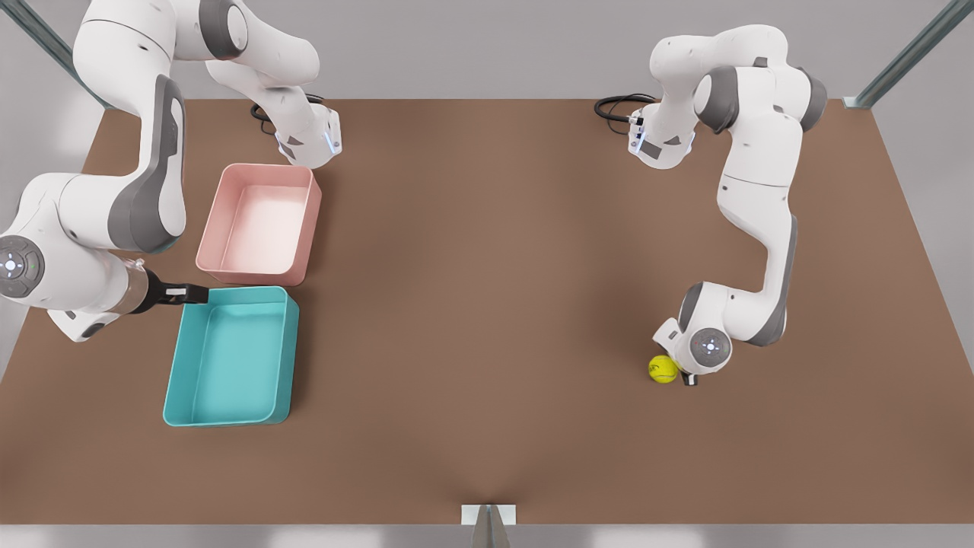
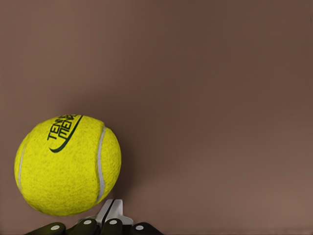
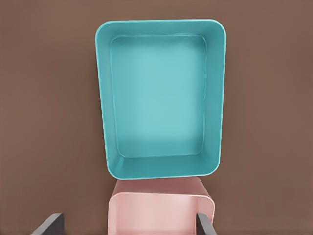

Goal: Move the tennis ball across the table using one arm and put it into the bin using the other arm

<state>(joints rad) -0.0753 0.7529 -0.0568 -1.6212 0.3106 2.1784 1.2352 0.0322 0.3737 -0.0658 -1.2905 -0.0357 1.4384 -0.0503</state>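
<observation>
The yellow-green tennis ball (image 1: pixel 663 369) lies on the brown table (image 1: pixel 487 304) at the front view's right. My left gripper (image 1: pixel 689 378) stands low at the table just beside it, on the side away from the bins. In the left wrist view the ball (image 2: pixel 67 165) sits close against the gripper (image 2: pixel 111 215), whose fingers are shut together with nothing between them. The teal bin (image 1: pixel 176 384) rests at the front view's left, empty. My right gripper (image 1: pixel 186 293) hovers at its far rim, open, with fingers (image 3: pixel 205 223) spread wide.
A pink tub (image 1: pixel 213 259) stands directly behind the teal bin (image 3: pixel 105 112), nearly touching it. Both arm bases and black cables (image 1: pixel 612 106) sit along the table's far edge. A wide stretch of bare tabletop separates ball and bins.
</observation>
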